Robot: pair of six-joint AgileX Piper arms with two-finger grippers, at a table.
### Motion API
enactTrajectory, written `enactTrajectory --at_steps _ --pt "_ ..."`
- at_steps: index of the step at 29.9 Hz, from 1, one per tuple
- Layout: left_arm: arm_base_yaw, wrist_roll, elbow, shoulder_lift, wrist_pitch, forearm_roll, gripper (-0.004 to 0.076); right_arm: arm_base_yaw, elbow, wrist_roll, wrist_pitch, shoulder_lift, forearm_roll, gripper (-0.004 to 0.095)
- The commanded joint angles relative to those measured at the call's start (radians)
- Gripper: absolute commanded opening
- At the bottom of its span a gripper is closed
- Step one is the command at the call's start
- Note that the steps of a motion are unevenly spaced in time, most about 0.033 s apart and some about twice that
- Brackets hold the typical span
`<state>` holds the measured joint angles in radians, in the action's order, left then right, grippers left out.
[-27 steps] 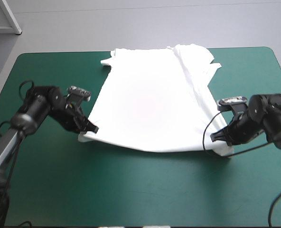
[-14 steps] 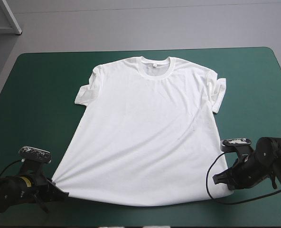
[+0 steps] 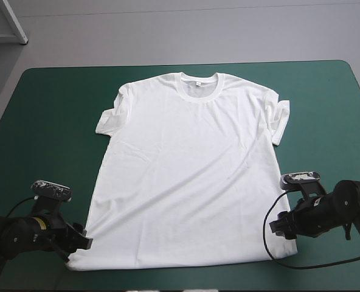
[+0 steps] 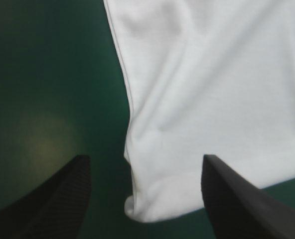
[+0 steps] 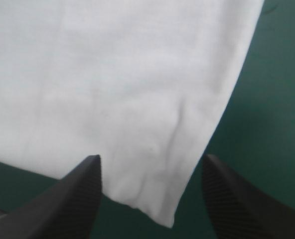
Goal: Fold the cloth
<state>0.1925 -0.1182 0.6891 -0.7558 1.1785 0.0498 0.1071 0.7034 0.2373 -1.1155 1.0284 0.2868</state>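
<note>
The white T-shirt (image 3: 189, 170) lies spread flat on the teal-green cover, collar toward the far edge and hem toward the near edge. My left gripper (image 3: 79, 243) sits low at the hem's left corner. In the left wrist view that gripper (image 4: 145, 199) is open, and the loose corner of the T-shirt (image 4: 207, 99) lies on the cover between its black fingers (image 4: 63, 194). My right gripper (image 3: 281, 226) is at the hem's right corner. It is also open (image 5: 152, 194), and the T-shirt (image 5: 112, 89) rests flat between its fingers (image 5: 237, 199).
Bare teal-green cover (image 3: 46, 115) runs on both sides of the T-shirt and in a narrow strip along the near edge. The sleeves reach out at the far left and far right of the shirt.
Earlier both grippers, shut on the hem corners, drew the T-shirt toward the near edge until it lay spread out. Now both have opened and let the corners drop flat.
</note>
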Motion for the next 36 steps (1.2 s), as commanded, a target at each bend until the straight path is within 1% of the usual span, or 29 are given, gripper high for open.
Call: enactTrajectory --at_steps 1,4,8,11,14,20,25,32,34,36 --pt "0.002 0.015 0.034 -0.045 -0.097 0.007 0.0526 -0.002 0.049 0.006 0.049 -0.022 0.024 0.0737" --pt "0.002 0.014 0.068 -0.126 -0.16 -0.001 0.0524 -0.002 0.085 0.004 0.053 -0.018 0.024 0.0725" --pt "0.002 0.014 0.152 -0.281 -0.322 -0.004 0.0522 -0.002 0.135 0.002 0.06 -0.018 0.014 0.0725" --pt "0.002 0.012 0.228 -0.415 -0.402 -0.004 0.0522 -0.002 0.153 -0.02 0.053 -0.018 -0.011 0.0725" --pt "0.002 0.01 0.309 -0.542 -0.457 -0.004 0.0522 -0.002 0.153 -0.024 0.043 -0.018 -0.028 0.0725" --pt "0.002 0.008 0.48 -0.787 -0.513 -0.004 0.0522 -0.002 0.153 -0.026 0.033 -0.018 -0.028 0.0725" --pt "0.002 0.026 0.585 -0.946 -0.545 -0.004 0.0522 -0.002 0.153 -0.026 0.017 -0.018 -0.028 0.0724" --pt "0.002 0.085 0.61 -1.048 -0.606 -0.015 0.0522 -0.002 0.153 -0.027 0.02 -0.018 -0.028 0.0724" --pt "0.002 0.086 0.61 -1.066 -0.61 -0.006 0.0517 -0.002 0.153 -0.034 0.05 -0.018 -0.029 0.0724" --pt "0.002 0.086 0.61 -1.075 -0.606 0.008 0.0491 -0.002 0.153 -0.054 0.11 -0.018 -0.033 0.0724"
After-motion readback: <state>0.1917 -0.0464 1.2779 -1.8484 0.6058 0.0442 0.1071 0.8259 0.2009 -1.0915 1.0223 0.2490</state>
